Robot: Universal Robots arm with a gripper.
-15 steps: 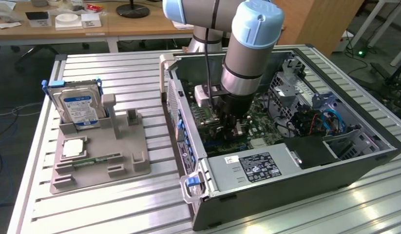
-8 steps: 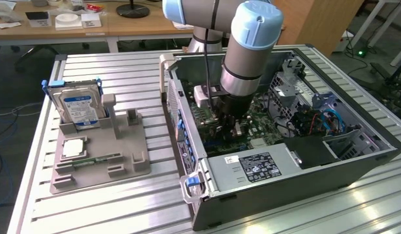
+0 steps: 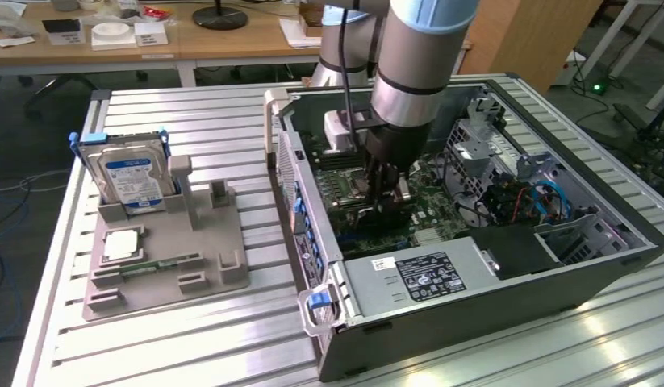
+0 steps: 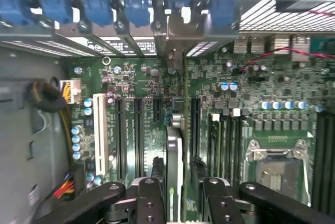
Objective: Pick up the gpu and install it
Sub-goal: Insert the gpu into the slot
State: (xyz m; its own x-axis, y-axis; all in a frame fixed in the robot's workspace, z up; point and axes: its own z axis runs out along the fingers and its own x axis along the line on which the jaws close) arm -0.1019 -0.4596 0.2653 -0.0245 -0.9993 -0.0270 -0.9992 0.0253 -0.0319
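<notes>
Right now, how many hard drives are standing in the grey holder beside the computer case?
1: the silver hard drive with the blue label stands upright at the grey holder's far end, toward the exterior view's left.

1. The gpu [image 4: 174, 169] stands on edge, thin and dark, upright over the green motherboard's slots.
2. Its silver-grey bracket end [image 4: 172, 41] is clear of the case's rear wall.

place: robotics lab — slatted aluminium bench [image 3: 202, 113]; opened PC case [image 3: 504, 282] | wooden desks [image 3: 148, 44] behind
</notes>
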